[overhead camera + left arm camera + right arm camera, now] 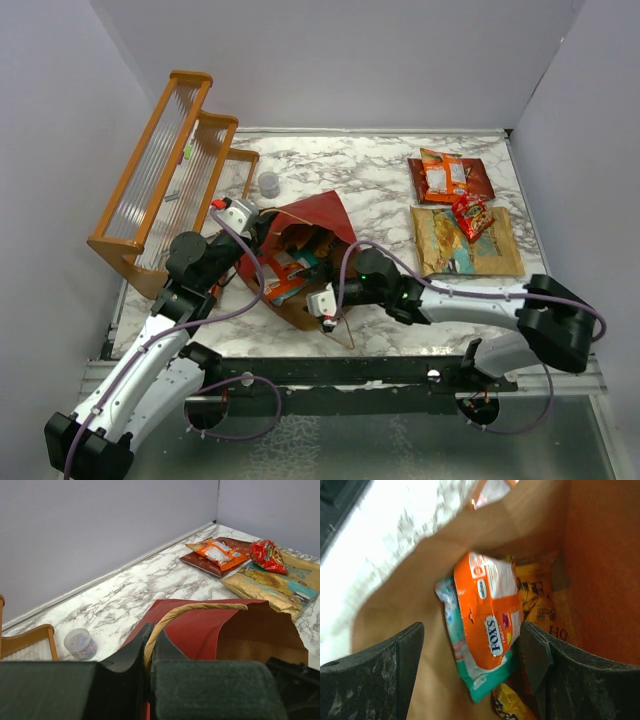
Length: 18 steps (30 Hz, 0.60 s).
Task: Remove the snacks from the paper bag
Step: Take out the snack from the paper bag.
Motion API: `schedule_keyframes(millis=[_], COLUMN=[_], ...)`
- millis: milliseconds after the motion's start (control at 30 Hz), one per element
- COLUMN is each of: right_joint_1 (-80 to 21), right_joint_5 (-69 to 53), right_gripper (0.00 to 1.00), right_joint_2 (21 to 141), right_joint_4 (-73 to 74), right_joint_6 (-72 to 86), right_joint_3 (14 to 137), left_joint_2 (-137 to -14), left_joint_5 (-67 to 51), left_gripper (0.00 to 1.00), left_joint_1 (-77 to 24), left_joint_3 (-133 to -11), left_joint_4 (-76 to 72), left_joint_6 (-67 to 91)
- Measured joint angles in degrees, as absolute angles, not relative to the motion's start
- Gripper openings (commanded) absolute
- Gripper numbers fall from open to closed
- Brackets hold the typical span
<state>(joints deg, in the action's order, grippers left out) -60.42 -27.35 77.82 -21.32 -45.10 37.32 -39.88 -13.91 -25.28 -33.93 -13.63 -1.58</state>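
Right wrist: orange packet (490,615) between spread right hand (472,647); left hand (150,655) pinches twine handle (200,607).

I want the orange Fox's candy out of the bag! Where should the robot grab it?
Probably across its narrow middle, pinching the two long edges. The orange Fox's packet lies flat on top of the teal packet, uncovered. Come straight in through the paper bag's open mouth, where the right gripper's open fingers straddle it.

Paper bag (318,212) on its side, mouth open; dark red outside, kraft inside. Inside: orange Fox's packet (492,615) over teal packet (451,630), yellow packets (540,605) beside. Outside, far right: orange packet (443,175) on Doritos bag (482,182); small red packet (472,215) overlapping orange-yellow chip bag (490,252).
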Motion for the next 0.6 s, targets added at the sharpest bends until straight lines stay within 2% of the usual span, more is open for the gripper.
schedule_keyframes(millis=[300,600], right_joint_1=[-60.42,-60.45], right_joint_5=[-17.56,-11.46], right_gripper=[0.76,0.62], right_joint_2=[93.36,100.47], right_joint_4=[-21.76,-27.66], right_joint_6=[-63.11,-67.46], right_joint_3=[42.74,45.95], left_joint_2=[-39.86,-39.75], left_joint_5=[-13.63,-13.56], left_gripper=[0.0,0.0], left_joint_1=[-25.28,-25.26], left_joint_3=[-33.93,-33.93], left_joint_4=[-13.61,-13.61], left_joint_6=[-1.58,-1.61])
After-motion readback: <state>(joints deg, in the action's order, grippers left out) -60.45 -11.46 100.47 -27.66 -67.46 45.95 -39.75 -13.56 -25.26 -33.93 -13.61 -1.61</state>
